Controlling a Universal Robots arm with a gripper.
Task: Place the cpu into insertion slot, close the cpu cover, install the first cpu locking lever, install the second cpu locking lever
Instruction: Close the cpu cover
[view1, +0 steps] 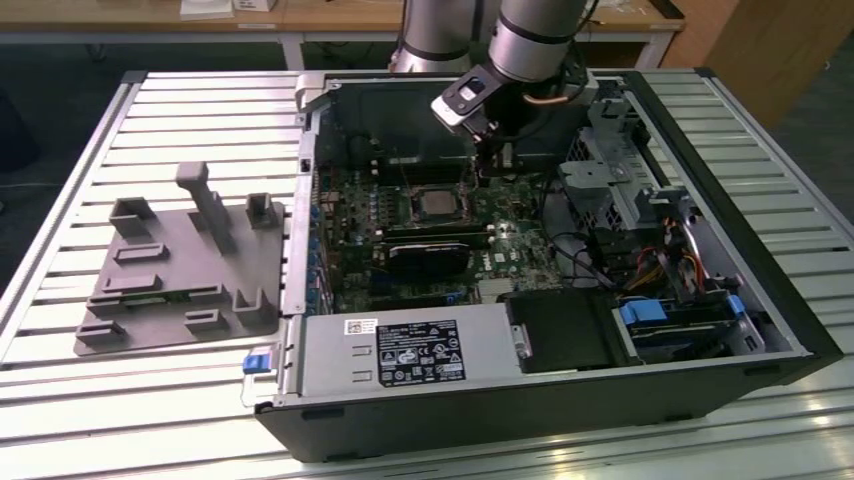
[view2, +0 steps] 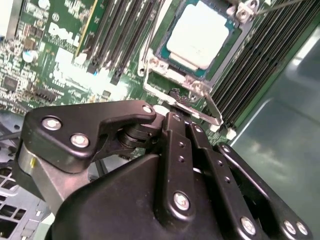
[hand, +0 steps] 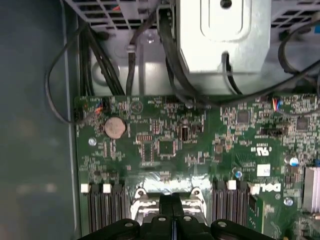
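**A:** Start closest in. What is the tool doing?

**B:** In the second wrist view the tool has its fingers pressed together with only a seam between them. I can't tell whether anything thin is pinched at the tips. They sit just beside the edge of the cpu cover.

**A:** And the cpu?

**B:** The cpu lies flat in the insertion slot, silver face up, so I'd count that step as done. The cover's frame appears to lie down around it with the chip showing through the window, so the cover looks closed too.

**A:** The levers?

**B:** One silvery locking lever runs along the socket's side close to the tool tips. I can't make out whether it is hooked under its catch. I can't pick out the second lever with any certainty. In my judgement the lever work is the part left open, and the tool is at the first of them.

**A:** Anything further out?

**B:** The green motherboard spreads past the socket, with the memory slots beside it. In the exterior view the open computer case rests on the slatted worktop. A grey parts fixture lies well apart, toward the exterior view's left.
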